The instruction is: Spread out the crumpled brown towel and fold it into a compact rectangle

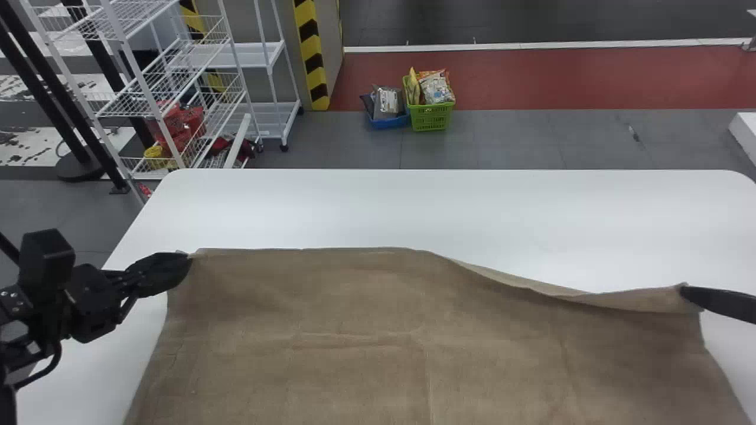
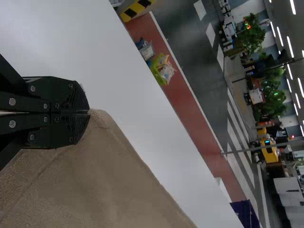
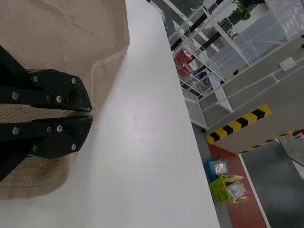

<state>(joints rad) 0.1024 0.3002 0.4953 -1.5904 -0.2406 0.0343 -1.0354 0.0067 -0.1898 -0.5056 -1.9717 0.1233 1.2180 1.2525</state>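
In the head view, the brown towel [image 1: 378, 354] is spread broad, its far edge held up off the white counter [image 1: 413, 206], and runs out past the bottom of the picture. At its far left corner is the left tool [image 1: 186, 262]; at the far right corner is the right tool [image 1: 685, 291]. Between them the far edge runs fairly straight on the left, then slants and curls over towards the right, showing a paler strip of underside. The spreading looks close to done, and the first fold seems the likely next job. To do it well, both corners should be drawn apart just enough to take out that curl, then carried together at one height and pace, so that the edge comes down square on the near one. If one side leads, the fold will probably skew; too hard a pull could slip a corner free.

In the left wrist view, the left tool is closed tight, its two fingers pressed together on the towel's corner, the cloth fanning away from the tips.

In the right wrist view, the right tool is nearly closed, a thin slit between its fingers and a pinch of towel at the tips. That grip looks shallow, so a gentle tension would suit it.
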